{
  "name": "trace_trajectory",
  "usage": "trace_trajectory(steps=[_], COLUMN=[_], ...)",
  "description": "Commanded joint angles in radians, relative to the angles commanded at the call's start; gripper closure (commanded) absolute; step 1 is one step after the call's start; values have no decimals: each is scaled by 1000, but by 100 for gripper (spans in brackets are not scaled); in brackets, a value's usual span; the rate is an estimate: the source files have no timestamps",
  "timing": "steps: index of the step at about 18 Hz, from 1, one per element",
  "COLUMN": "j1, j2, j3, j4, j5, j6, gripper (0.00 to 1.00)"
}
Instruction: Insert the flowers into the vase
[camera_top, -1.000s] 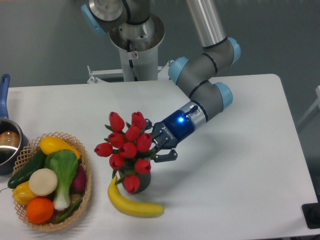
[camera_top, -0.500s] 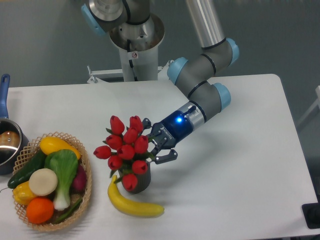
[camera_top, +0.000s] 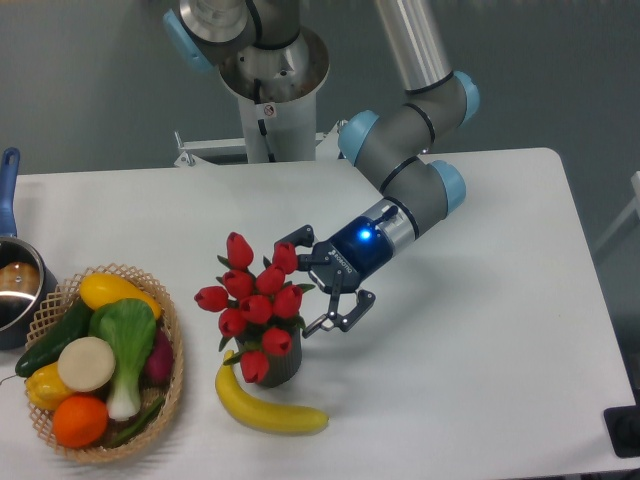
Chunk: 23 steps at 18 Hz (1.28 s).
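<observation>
Red tulip buds on green stems and leaves, the flowers (camera_top: 255, 300), stand bunched in the small dark grey ribbed vase (camera_top: 283, 368) near the front of the white table (camera_top: 480, 330), and we read them as already seated there, since the stems run down into the vase mouth and the heads spill wider than its rim. Our two-finger gripper (camera_top: 318, 282) sits just right of the bouquet with its fingers spread apart, one at the upper buds and one low beside the leaves, pinching nothing; we take that spread as a release, though we cannot tell whether a fingertip touches a petal. We keep the arm's wrist, lit by a blue ring, angled in from the far right, which leaves the open side for backing away. Room is tight to the left and front: a yellow banana (camera_top: 262, 407) lies touching or just against the vase foot, and a woven wicker basket (camera_top: 174, 385) of vegetables and fruit stands near on the left. A metal saucepan with a blue handle (camera_top: 12, 270) sits at the left edge, well apart. Bare tabletop stretches to the right and far side, so we judge a retreat that way safest, with the top-heavy bunch the thing likeliest to tip.
</observation>
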Motion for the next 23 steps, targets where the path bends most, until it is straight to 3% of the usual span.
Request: trace_trajectory(steps=[4,6,9,12,14,17,22,23], j1=[29,54,103,156,178,212,232,233], j2=[97,158,196,229,288,365,495,499], j3=[-3,-6,1,23,69,75,83,87], j4=[-2,-3,-6,0,-17,-12,-23,-25], j5=[155,186,216,426,569,745,1128,1166], j6=[-5,-14,-14,-23,-64,-192,-138,-121], gripper=[0,0,0,0,0,0,0,0])
